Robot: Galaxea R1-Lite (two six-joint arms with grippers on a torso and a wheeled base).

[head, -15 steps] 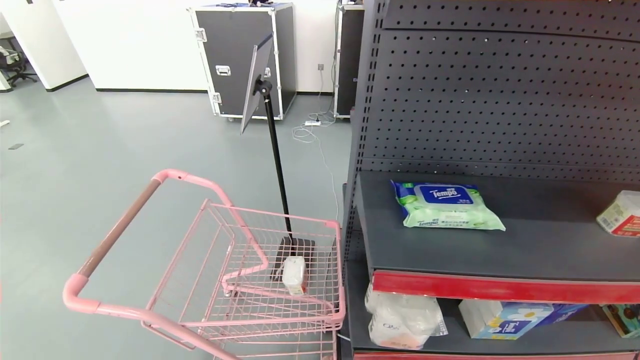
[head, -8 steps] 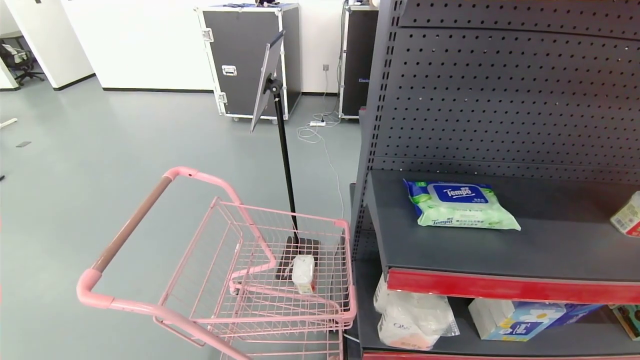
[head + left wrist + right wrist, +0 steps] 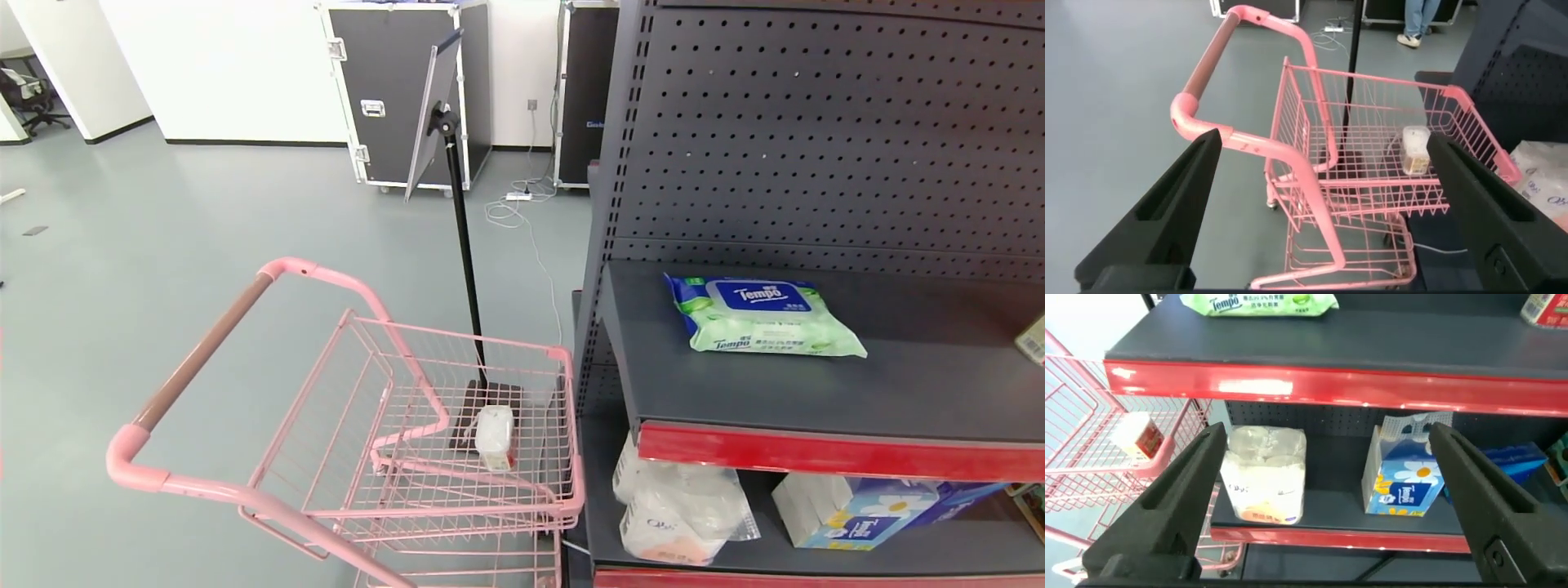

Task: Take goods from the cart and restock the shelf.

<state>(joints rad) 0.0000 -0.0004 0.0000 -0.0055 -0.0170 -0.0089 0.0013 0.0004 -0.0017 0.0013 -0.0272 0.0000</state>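
While both arms hang close to us, we see the left gripper (image 3: 1324, 139) with its two dark fingers spread wide and nothing between them; it is above the grey floor on the handle side of the pink cart (image 3: 196, 488). The right gripper (image 3: 1327, 429) is likewise spread wide and empty, facing the front of the shelf (image 3: 816, 453) at about the level of its red edge strip.

Next out, the cart stands just beside the shelf's left end, its brown-sleeved handle (image 3: 200, 347) on the side away from the shelf. One item lies in its upper basket: a small white pack (image 3: 495, 437) with a red label, resting on the wire floor near the corner closest to the shelf.

Beyond that, the lower shelf level holds a clear bag of toilet rolls (image 3: 673, 514) at the left end and a blue-and-white tissue box (image 3: 857, 510) to its right, apart from it. On the board above, a green wet-wipes pack (image 3: 763, 325) lies flat towards the left, and another package (image 3: 1033, 339) is cut off by the right edge, so we cannot tell what it is. A dark pegboard (image 3: 816, 139) backs the shelf.

Farther off, a thin black stand (image 3: 465, 245) carrying a tilted panel (image 3: 433, 114) rises behind the cart, a white cable (image 3: 522, 220) trails across the floor, and black flight cases (image 3: 392, 90) sit against the white wall.
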